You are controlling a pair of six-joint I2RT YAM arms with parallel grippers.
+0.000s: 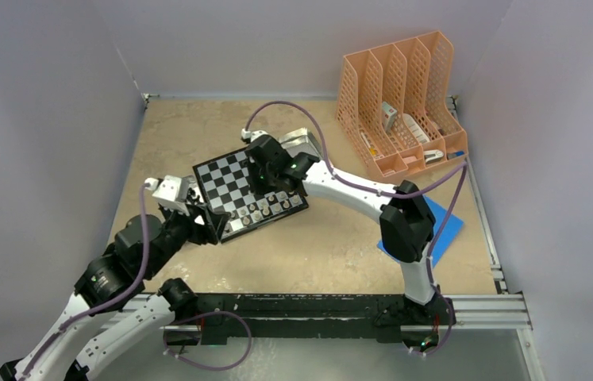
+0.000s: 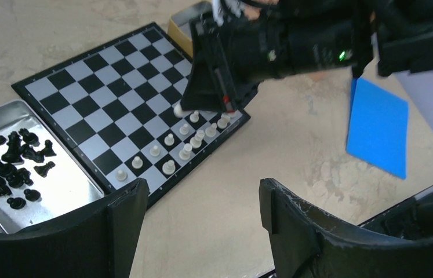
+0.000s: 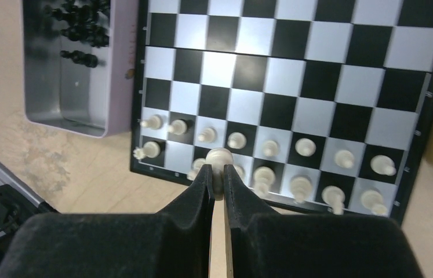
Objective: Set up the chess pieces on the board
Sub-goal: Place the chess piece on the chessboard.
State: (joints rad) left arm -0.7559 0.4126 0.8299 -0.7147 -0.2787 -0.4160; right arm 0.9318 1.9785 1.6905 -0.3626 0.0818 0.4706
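Observation:
The board (image 1: 225, 178) lies tilted in mid-table. Several silvery-pale chess pieces (image 3: 306, 147) stand in two rows along its near edge. My right gripper (image 3: 218, 174) hangs over the left part of those rows, shut on one pale piece (image 3: 219, 156), whose round head sticks out above the fingertips. The same pale piece (image 2: 177, 109) also shows under the right gripper in the left wrist view. Black chess pieces (image 2: 11, 156) lie loose in a metal tray (image 2: 63, 191) beside the board. My left gripper (image 2: 202, 188) hovers open over bare table just off the board's corner, holding nothing.
An orange file rack (image 1: 400, 103) stands at the back right. A blue sheet (image 1: 444, 226) lies flat right of the board, partly under the right arm. A tan box (image 2: 182, 26) sits at the board's far side. A metal rail (image 1: 483, 305) runs along the near edge.

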